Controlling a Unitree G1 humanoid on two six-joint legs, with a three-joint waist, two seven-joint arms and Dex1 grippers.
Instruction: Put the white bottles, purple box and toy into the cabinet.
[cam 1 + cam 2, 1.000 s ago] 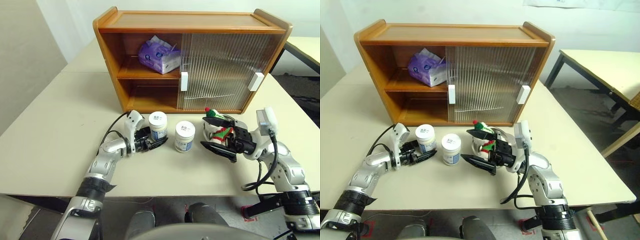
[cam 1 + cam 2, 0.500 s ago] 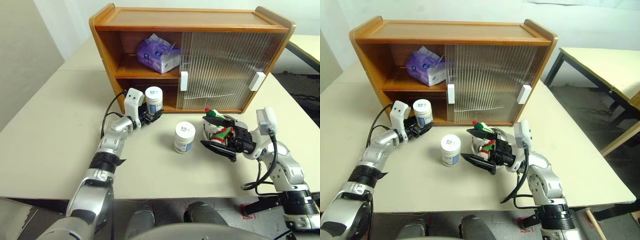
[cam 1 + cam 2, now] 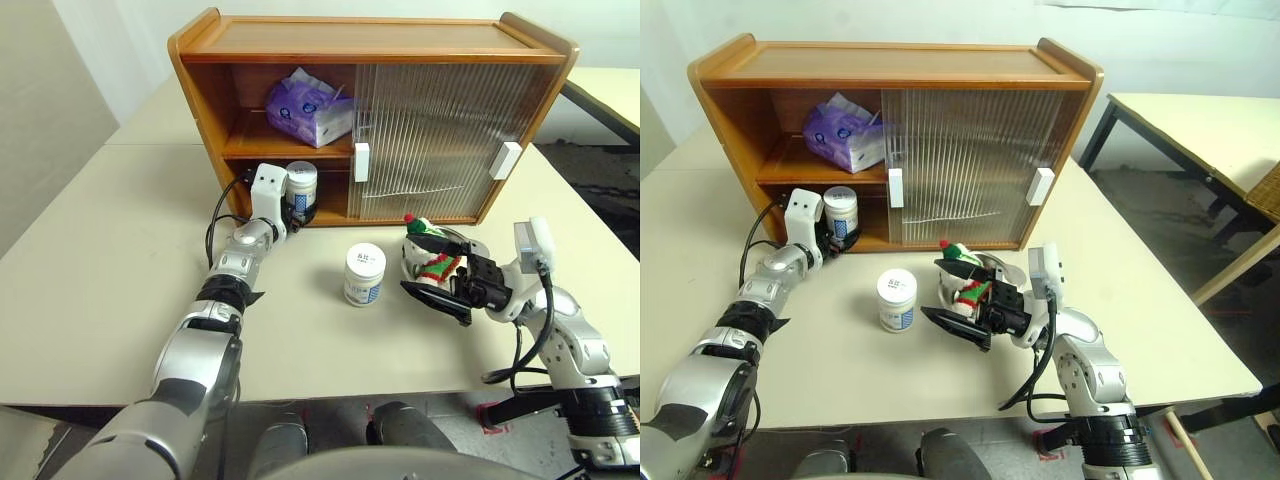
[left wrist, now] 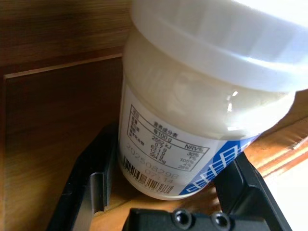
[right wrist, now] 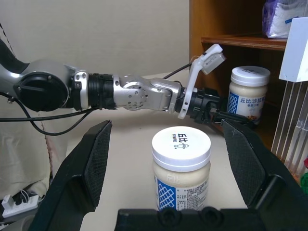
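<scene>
My left end effector (image 3: 300,212), left of centre frame, grasps one white bottle (image 3: 300,186) at the cabinet's (image 3: 380,40) lower opening. Purple box (image 3: 309,107) on upper shelf, upper left. Second white bottle (image 3: 364,274) mid-counter (image 3: 100,280). Right end effector (image 3: 436,272), right of centre, fingers spread, toy (image 3: 432,252) outside them.
</scene>
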